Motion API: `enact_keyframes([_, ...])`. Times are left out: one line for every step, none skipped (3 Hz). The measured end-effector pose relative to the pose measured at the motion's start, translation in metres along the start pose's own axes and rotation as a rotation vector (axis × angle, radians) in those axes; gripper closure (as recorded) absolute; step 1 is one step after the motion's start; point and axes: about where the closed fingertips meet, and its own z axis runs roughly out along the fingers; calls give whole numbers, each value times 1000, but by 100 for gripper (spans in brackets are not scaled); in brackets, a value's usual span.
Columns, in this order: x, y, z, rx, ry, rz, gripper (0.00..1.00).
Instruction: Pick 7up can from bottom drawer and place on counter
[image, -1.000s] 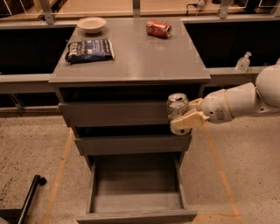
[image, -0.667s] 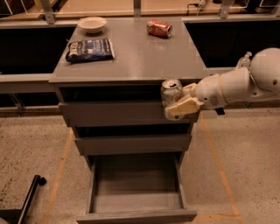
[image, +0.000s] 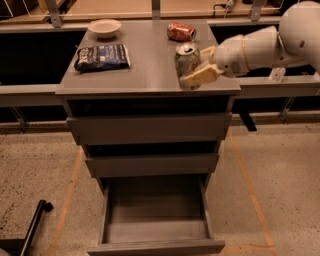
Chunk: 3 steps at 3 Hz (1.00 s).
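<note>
**7up can in grip at table's front corner**

The gripper (image: 195, 66) sits over the front corner of the table (image: 145, 70), w/ the arm extending in from beyond that side. Its fingers (image: 202, 75) are closed onto the 7up can (image: 186, 56). One tan finger crosses the can's lower front, the other sits against its far side nearer the top.

The can is upright, metal top showing, over the table near the front edge. Can't tell if its base touches the surface or hangs just above, since the lower finger hides it. The bottom drawer (image: 157, 227) is pulled out w/ nothing visible inside.

Handling, as I judge it:
- Light, thin-walled metal, smooth & prob. a bit slippery.
- Walls dent if squeezed hard, so moderate pressure at mid-body, across the width, approx where the hold is.
- Tall & narrow, so it tips easily. It should go down flat, w/ the fingers then parting straight.
- It's close to the edge, so a spot further in looks safer.

On the table: an orange-red can (image: 181, 31) on its side just behind the 7up can. A dark snack bag (image: 102, 56) & a bowl (image: 104, 27) are well apart from it, toward the other side.
</note>
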Motion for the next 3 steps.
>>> enact_keyframes([-32,-22,-20,58,-44,-42,100])
enact_keyframes([-28,-9,-28,92,-79,2,100])
enact_keyframes([-2,-21,-8,181,-124,73,100])
